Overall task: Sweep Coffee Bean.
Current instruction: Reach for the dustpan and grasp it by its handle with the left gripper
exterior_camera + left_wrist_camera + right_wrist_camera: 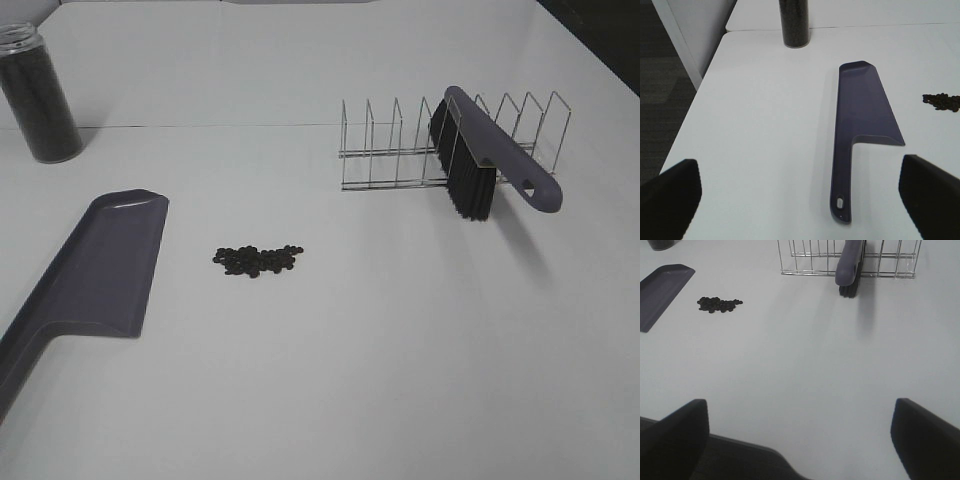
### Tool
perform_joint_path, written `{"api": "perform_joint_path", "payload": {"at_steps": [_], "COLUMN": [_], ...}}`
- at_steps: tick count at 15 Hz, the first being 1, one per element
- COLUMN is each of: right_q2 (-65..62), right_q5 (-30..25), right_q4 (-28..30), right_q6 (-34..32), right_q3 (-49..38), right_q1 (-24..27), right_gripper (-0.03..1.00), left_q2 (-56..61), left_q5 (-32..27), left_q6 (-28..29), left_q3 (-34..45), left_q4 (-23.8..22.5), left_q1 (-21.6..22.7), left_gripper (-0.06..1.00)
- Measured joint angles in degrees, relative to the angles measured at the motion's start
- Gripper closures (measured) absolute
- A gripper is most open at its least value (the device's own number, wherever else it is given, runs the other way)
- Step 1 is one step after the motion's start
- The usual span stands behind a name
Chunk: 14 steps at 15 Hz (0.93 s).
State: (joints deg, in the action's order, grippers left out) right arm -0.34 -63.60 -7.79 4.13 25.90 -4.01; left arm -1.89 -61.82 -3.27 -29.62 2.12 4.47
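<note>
nothing swept yet: dustpan [100,265] flat at left, coffee beans [258,260] piled near its edge, brush [500,150] parked in the rack [390,154] at right. left gripper [800,192] and right gripper [800,437] both spread wide, empty; tool pickup and sweep remain.

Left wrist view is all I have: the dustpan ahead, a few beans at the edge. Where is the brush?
Observer: The brush sits in the wire rack, bristles down, with its handle end sticking out on the near side.
Operator: Is the right gripper on it?
Observer: No. The right gripper is open, well short of the rack, and holds nothing.
Operator: Are the beans scattered?
Observer: No. The coffee beans lie in one compact pile to the right of the dustpan, not touching it.
</note>
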Motion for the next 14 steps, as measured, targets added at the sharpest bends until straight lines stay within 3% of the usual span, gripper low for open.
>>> {"api": "perform_joint_path", "payload": {"at_steps": [10,14], "right_q2": [0.7,0.7], "right_q5": [0.0,0.0], "right_q4": [0.0,0.0], "right_q6": [0.0,0.0], "right_q3": [0.0,0.0], "right_q1": [0.0,0.0], "right_gripper": [0.05,0.05], "left_q2": [-32.1,-45.4], "left_q5": [1.0,6.6], "left_q6": [0.1,0.0], "left_q3": [-7.0,-7.6], "left_q4": [0.0,2.2], "left_q1": [0.0,0.0], "left_gripper": [-0.05,-0.05]}}
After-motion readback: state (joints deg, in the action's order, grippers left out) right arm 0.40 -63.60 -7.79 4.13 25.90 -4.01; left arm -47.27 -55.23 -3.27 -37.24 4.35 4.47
